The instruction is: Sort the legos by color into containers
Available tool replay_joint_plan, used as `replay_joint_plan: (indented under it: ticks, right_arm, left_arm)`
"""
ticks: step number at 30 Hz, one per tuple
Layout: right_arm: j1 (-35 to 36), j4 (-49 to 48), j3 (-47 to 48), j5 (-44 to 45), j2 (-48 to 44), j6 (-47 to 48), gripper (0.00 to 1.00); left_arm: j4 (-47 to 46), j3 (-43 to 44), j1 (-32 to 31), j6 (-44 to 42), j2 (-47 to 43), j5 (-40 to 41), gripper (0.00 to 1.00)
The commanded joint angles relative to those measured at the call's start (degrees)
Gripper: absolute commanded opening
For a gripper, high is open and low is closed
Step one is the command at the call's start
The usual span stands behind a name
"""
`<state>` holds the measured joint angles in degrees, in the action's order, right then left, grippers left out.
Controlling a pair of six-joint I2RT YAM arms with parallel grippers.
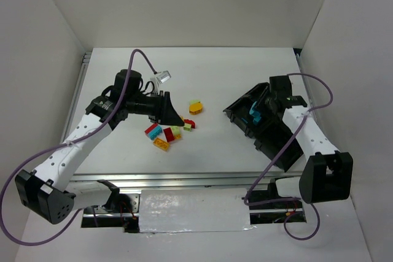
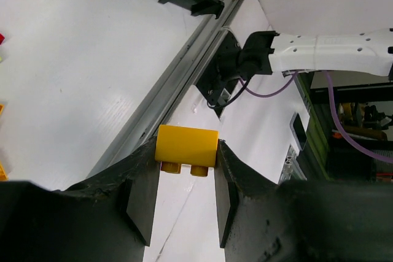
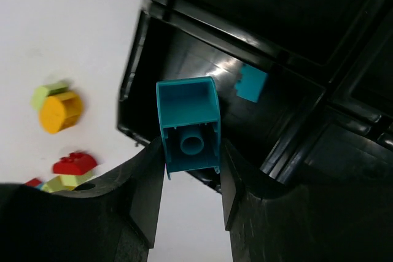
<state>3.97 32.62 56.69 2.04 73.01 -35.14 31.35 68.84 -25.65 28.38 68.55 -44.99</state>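
My left gripper (image 2: 186, 149) is pinching a yellow brick (image 2: 186, 144) between its two fingertips. The jaws are standing only as far apart as the brick is wide, and the brick's studs are pointing back towards my wrist. In the overhead view this gripper (image 1: 174, 115) is hanging high above the loose legos (image 1: 167, 132), a small cluster of red, yellow-orange and lime pieces lying on the white table (image 1: 215, 78) left of centre.

My right gripper (image 3: 190, 146) is clamping a cyan brick (image 3: 187, 122), its hollow underside facing my wrist camera, and the jaws are pressing on its two side walls. The brick is sitting over the rim of the black tray (image 3: 131, 84), at the corner compartment nearest the loose pile. A second cyan brick (image 3: 252, 83) is lying inside that same compartment, against its far wall. Beyond the tray's edge a round yellow-orange piece (image 3: 59, 111) is touching a lime piece (image 3: 49, 92), with a red piece (image 3: 74, 163) nearby on the table.
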Motion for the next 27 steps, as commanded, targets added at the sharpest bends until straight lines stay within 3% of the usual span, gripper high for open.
replay_joint_plan:
  ticks: [1,5,7,11,16,19,23,27]
  right_arm:
    - [-0.1,2.9,2.7,3.5,1.8,1.2,0.42]
    - [0.0,3.1,3.7,2.6,3.0,1.2,0.71]
    - [0.0,2.9,3.9,0.5,1.6,1.6,0.99]
    - [0.4,3.2,6.2,-7.3,-1.5,2.2,1.0]
    - [6.8,3.1,8.2,-28.2,-3.9,-3.3,1.0]
    - [13.1,-3.9,5.5,-34.2,-7.3,-14.7,1.0]
    - [24.1,-27.7,-2.7,-39.7,-10.6,-39.2,1.0]
    - [30.0,-30.4,-0.8,-39.5,-9.6,-46.7,1.0]
  left_arm:
    - [1.2,2.4,0.1,-1.8,1.2,1.3,0.0]
    - [1.2,2.8,0.1,-1.7,1.0,1.7,0.0]
    - [1.1,2.8,0.0,-1.8,1.0,1.1,0.0]
    - [-0.1,2.2,0.1,-1.6,0.3,-0.1,0.0]
    - [-5.8,0.3,0.0,-0.7,-0.8,-4.3,0.0]
    - [-9.7,-1.5,-0.1,0.5,-1.8,-6.6,0.0]
    - [-21.0,-5.7,-0.5,3.0,-3.2,-11.3,0.0]
    - [-23.0,-6.9,-1.6,-0.4,-4.7,-12.1,0.0]
